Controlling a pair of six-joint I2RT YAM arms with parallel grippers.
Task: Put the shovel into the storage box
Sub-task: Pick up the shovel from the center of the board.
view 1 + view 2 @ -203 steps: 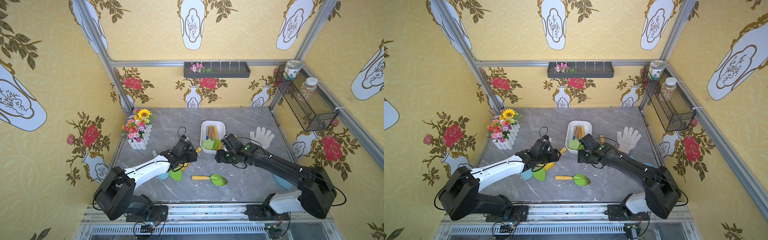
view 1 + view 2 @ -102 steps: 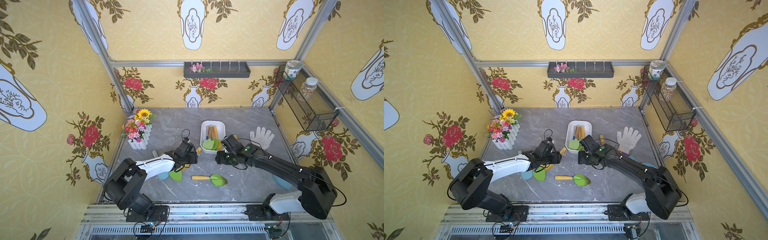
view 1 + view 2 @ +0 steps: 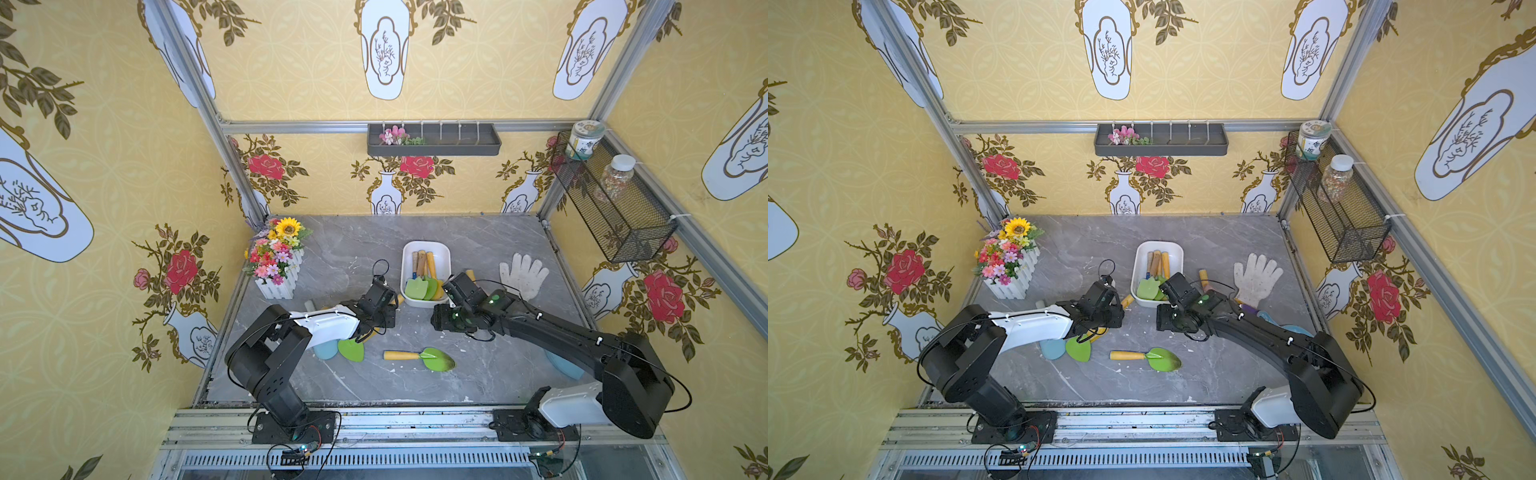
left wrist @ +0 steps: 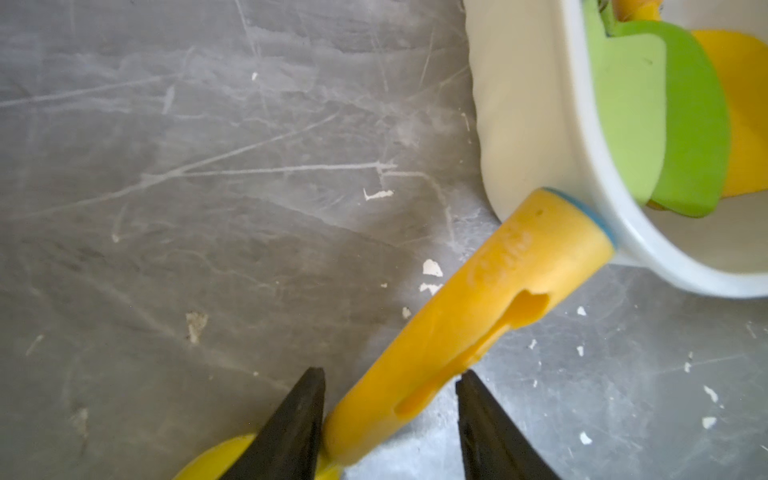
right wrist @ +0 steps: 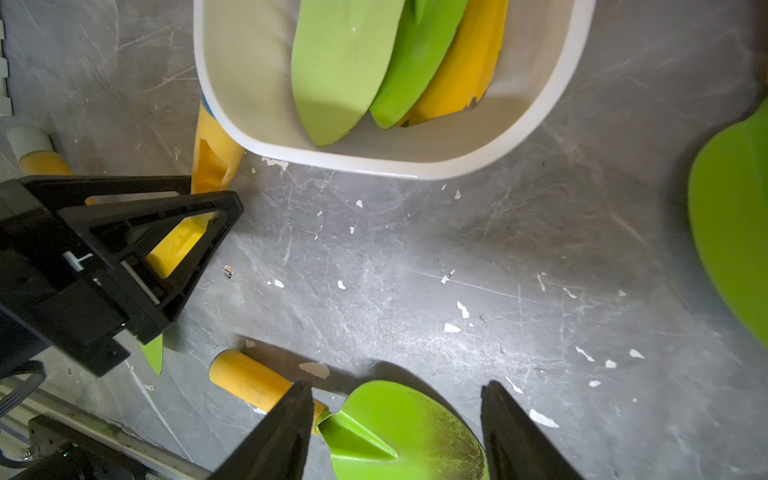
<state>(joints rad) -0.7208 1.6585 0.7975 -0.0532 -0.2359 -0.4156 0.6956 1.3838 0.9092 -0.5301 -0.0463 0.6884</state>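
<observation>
White storage box (image 3: pixel 447 259) holding several shovels (image 3: pixel 420 287); several more, some green, lie loose on the grey table (image 3: pixel 498 374).

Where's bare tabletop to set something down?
Free: the back strip between the rear wall and the storage box; the gap between the flower planter and that box; the strip between the frontmost green shovel and the front edge of the table. Crowded: the box's front, around the left gripper and right gripper.

Bright even light, soft shadows, wrist views blurry (wide-angle bowing)
</observation>
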